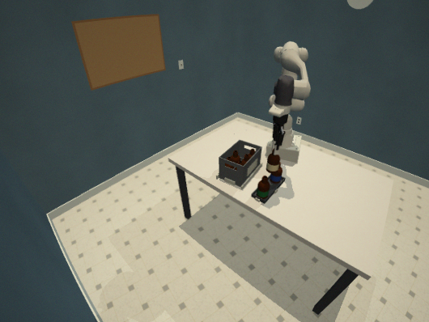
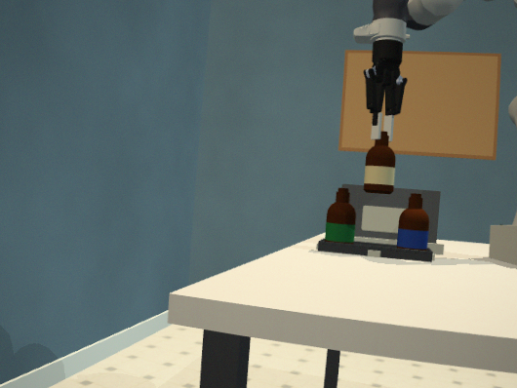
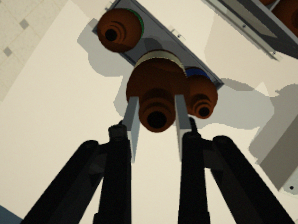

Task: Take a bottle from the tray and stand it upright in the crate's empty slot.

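Observation:
My gripper [image 1: 273, 151] [image 2: 382, 135] [image 3: 157, 108] is shut on the neck of a brown bottle with a cream label [image 1: 273, 161] [image 2: 379, 174] [image 3: 156, 82]. The bottle hangs about upright above the tray [image 1: 273, 192] [image 2: 361, 249] [image 3: 156, 27], clear of it. A green-label bottle [image 1: 263, 188] [image 2: 340, 222] [image 3: 119, 31] and a blue-label bottle [image 1: 277, 174] [image 2: 414, 228] [image 3: 201, 95] stand at the tray's two ends. The grey crate [image 1: 231, 174] [image 2: 425, 207] stands beside the tray with several brown bottles inside; its empty slot cannot be made out.
The crate's high walls [image 1: 252, 167] rise beside the tray, with a small gap between them. The white robot base [image 1: 283, 153] stands behind the tray on the table [image 1: 324, 202]. The near table edge runs close to the crate and tray.

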{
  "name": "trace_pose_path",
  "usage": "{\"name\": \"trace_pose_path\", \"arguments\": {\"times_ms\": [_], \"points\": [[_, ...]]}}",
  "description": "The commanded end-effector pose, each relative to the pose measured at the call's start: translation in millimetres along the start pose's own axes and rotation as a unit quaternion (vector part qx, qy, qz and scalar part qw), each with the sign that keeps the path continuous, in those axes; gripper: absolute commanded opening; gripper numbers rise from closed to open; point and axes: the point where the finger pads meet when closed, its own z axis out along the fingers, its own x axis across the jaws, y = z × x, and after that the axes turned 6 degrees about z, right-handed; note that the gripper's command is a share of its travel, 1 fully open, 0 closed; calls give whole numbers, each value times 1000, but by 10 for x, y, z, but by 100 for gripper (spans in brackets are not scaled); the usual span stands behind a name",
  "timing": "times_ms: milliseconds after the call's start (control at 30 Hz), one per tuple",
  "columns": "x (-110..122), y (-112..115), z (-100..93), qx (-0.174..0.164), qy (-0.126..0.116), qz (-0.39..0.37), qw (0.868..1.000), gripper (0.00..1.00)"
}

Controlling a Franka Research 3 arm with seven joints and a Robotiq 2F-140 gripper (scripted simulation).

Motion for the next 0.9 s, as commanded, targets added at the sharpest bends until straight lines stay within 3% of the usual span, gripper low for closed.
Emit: {"name": "trace_pose_path", "arguments": {"times_ms": [0,867], "points": [[-1,18,-66,-2,0,-2,1000,0],[0,18,-154,-2,0,-2,1000,0]]}}
